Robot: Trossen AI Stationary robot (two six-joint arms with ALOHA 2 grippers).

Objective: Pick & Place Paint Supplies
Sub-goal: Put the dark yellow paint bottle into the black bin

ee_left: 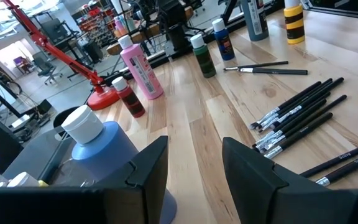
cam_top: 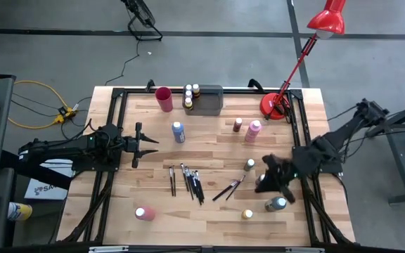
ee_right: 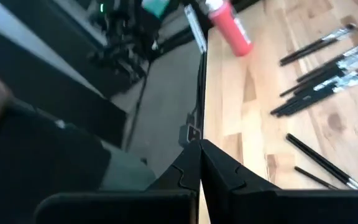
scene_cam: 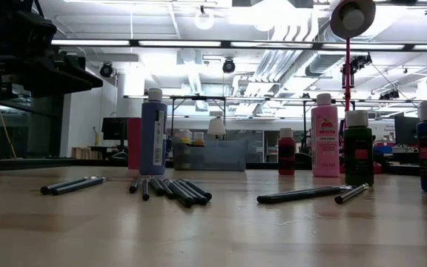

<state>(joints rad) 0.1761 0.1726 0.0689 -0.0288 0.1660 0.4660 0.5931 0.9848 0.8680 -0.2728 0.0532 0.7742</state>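
Note:
Paint bottles stand scattered on the wooden table: blue (cam_top: 178, 131), brown (cam_top: 238, 124), pink (cam_top: 253, 131), green (cam_top: 249, 164), yellow (cam_top: 247, 213), grey-green (cam_top: 276, 204), and one with a pink body (cam_top: 144, 213) near the front left. Several dark paintbrushes (cam_top: 188, 181) lie flat mid-table, with two more (cam_top: 230, 187) beside them. My left gripper (cam_top: 152, 143) hovers open at the left, short of the blue bottle (ee_left: 104, 155). My right gripper (cam_top: 264, 181) is shut on nothing, raised above the table between the green and grey-green bottles.
A grey tray (cam_top: 209, 100) at the far edge holds a few bottles (cam_top: 190, 95), with a red cup (cam_top: 164, 99) beside it. A red desk lamp's base (cam_top: 274, 107) stands at the far right. Bare wood lies along the near edge.

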